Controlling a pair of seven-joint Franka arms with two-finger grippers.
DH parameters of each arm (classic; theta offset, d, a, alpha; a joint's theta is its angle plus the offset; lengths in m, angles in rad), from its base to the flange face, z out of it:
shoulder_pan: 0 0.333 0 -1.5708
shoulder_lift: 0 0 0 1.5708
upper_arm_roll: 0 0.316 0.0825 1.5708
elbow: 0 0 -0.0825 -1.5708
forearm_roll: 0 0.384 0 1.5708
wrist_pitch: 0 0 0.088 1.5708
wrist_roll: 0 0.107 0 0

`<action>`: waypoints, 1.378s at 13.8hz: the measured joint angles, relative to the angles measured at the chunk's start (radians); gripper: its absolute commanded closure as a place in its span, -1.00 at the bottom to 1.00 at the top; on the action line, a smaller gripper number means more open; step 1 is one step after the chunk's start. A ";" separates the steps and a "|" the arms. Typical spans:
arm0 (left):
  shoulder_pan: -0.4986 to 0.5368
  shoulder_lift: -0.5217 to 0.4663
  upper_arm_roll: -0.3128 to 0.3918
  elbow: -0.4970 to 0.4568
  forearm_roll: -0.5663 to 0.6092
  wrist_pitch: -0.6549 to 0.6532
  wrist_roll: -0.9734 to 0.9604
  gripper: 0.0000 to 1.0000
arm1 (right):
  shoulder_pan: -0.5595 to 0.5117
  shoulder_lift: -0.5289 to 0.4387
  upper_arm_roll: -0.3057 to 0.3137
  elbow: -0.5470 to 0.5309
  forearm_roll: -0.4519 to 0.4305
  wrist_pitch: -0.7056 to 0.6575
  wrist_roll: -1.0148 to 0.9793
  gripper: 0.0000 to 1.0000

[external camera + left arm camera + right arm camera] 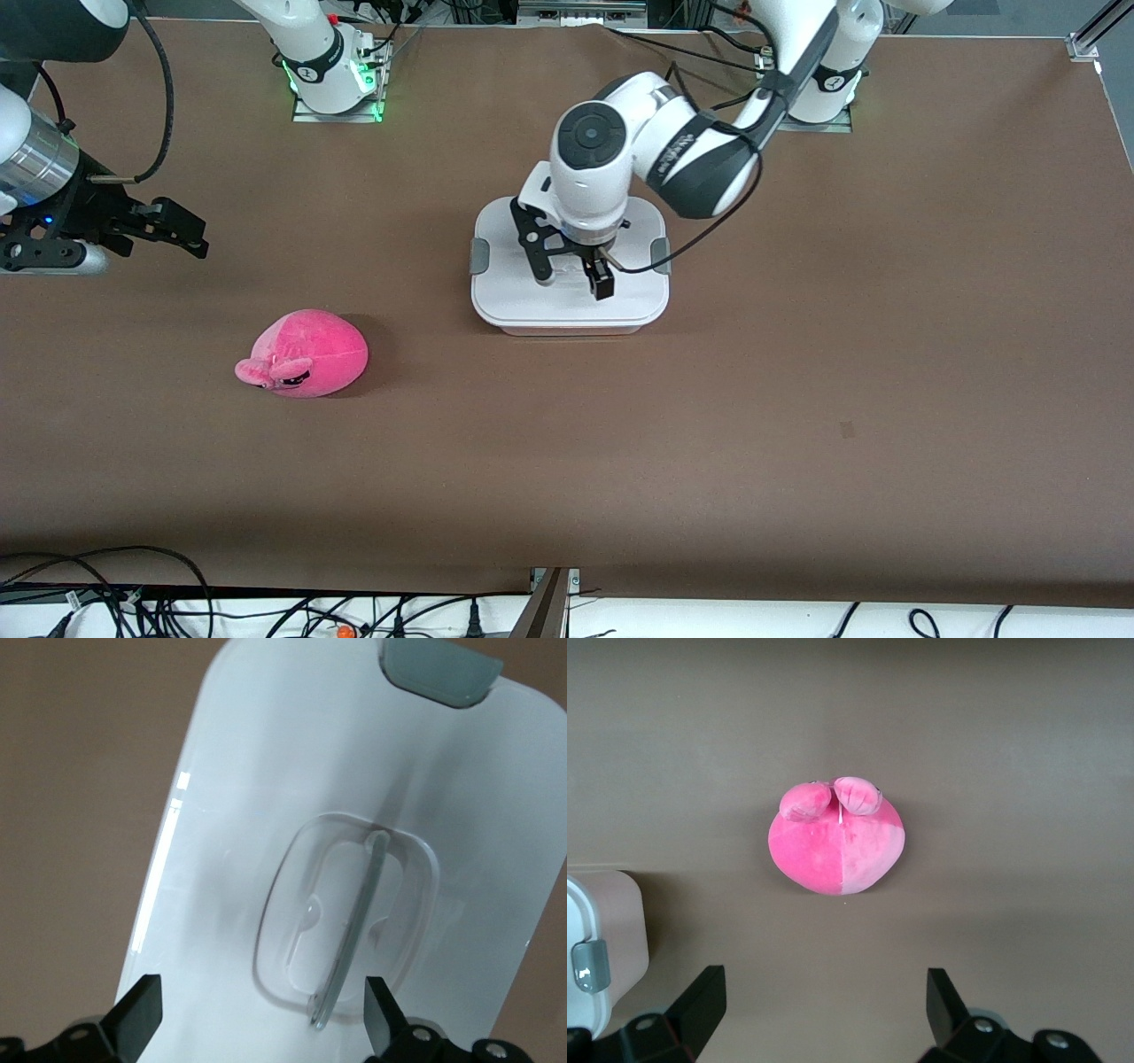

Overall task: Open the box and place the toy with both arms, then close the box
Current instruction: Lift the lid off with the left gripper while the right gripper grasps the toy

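Note:
The box [532, 306] stands mid-table, its white lid shut, with a grey clip [478, 255] on each short side. My left gripper [574, 275] hangs open just above the lid [257, 815]. The clear recessed handle [350, 921] lies between its fingers, closer to one of them. The hot-pink toy [306, 354] lies on the table nearer to the front camera than the box, toward the right arm's end. My right gripper [190, 232] is open and empty, above bare table at the right arm's end. In its wrist view the toy [837, 837] lies ahead, untouched, and a corner of the box [607, 921] shows.
The brown table [797, 399] has a small dark mark [847, 430] toward the left arm's end. Both arm bases [332, 80] stand along the edge farthest from the front camera. Cables [133, 594] hang below the nearest edge.

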 measured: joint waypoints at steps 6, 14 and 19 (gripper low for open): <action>-0.052 0.029 0.002 -0.001 0.047 0.001 0.001 -1.00 | -0.010 0.064 0.000 -0.005 -0.012 -0.003 -0.012 -1.00; -0.052 0.033 0.008 -0.003 0.074 0.001 0.055 1.00 | -0.038 0.212 -0.001 -0.010 -0.048 -0.007 -0.089 -0.99; -0.066 0.027 0.007 -0.002 0.074 -0.015 0.069 1.00 | -0.039 0.300 0.005 -0.010 0.015 0.099 -0.089 -0.98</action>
